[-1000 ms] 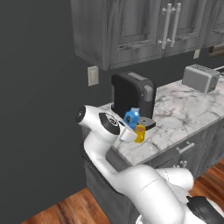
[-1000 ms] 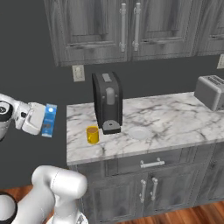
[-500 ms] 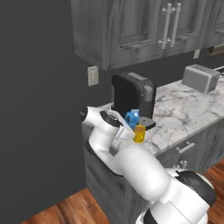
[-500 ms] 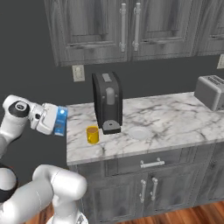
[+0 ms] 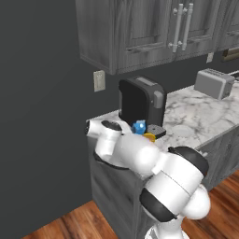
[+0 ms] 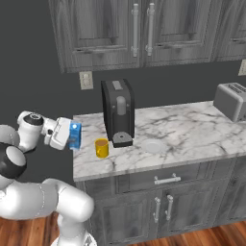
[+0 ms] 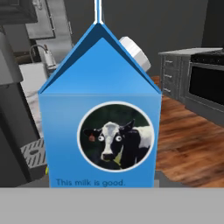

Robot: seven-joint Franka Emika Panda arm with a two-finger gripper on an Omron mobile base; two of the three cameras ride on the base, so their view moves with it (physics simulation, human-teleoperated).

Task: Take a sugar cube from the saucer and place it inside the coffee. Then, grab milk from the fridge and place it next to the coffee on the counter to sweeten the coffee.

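While the white arm (image 6: 33,197) curls up from the base, the marble counter (image 6: 192,139) spreads beneath grey wall cabinets (image 6: 139,31), its own grey cupboards (image 6: 163,206) below. At two o'clock in the right base view a silver toaster (image 6: 231,100) sits at the far end of the top, and at twelve o'clock of the counter's near corner stands the black coffee machine (image 6: 117,111). Just beside that machine, at its four o'clock, the whitish saucer (image 6: 153,145) lies flat on the marble; whether a sugar cube is on it is too small to tell. At the machine's seven o'clock the yellow coffee (image 6: 101,148) stands upright near the counter's left edge. At nine o'clock of the mug, over the counter's left edge and in the air, the gripper (image 6: 68,135) is closed partway around the blue milk (image 6: 75,136), which it carries upright. From the hand view the carton (image 7: 99,127) shows a round cow label and a white cap at one o'clock. In the left base view its blue top (image 5: 139,127) peeks over the arm, just above the mug's rim (image 5: 149,137).
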